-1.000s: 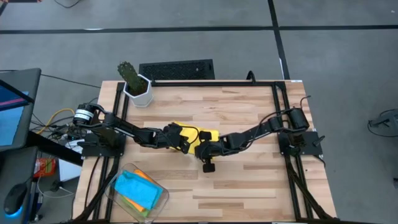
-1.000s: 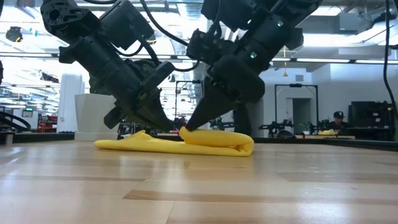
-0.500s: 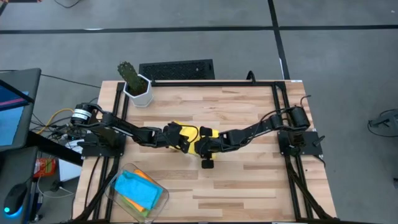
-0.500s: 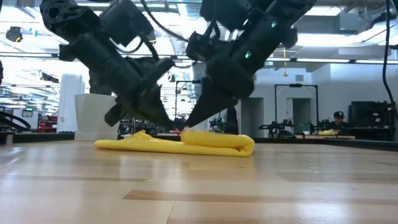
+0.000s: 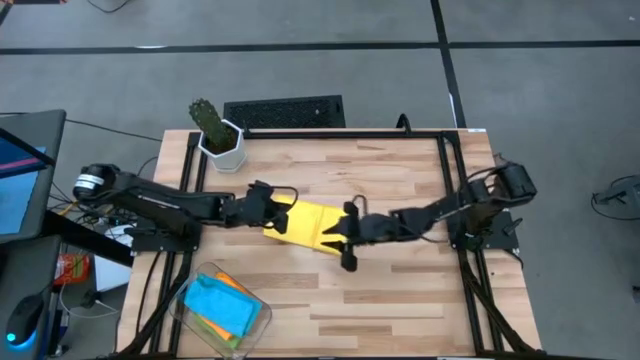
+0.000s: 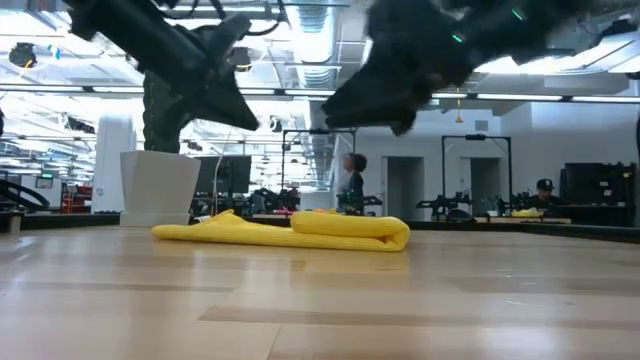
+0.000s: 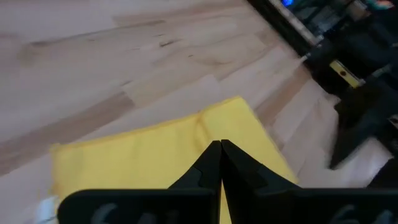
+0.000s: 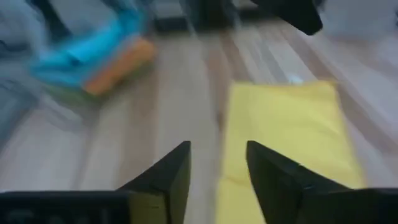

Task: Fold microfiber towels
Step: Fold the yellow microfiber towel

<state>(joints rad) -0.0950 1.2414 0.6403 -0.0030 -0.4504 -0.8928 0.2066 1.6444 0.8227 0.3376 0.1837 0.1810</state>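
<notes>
soft yellow cloth towel (image 5: 308, 224) (matt) on smooth wood table (image 5: 400, 180).

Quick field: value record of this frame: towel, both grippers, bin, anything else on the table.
yellow towel: folded, lying flat mid-table, not held
left gripper: fingers shut, above the towel's left end
right gripper: fingers open, above the towel's right end
clear bin: front-left corner, holds light blue towel on top of orange towel
cactus in white pot: back-left corner
</notes>
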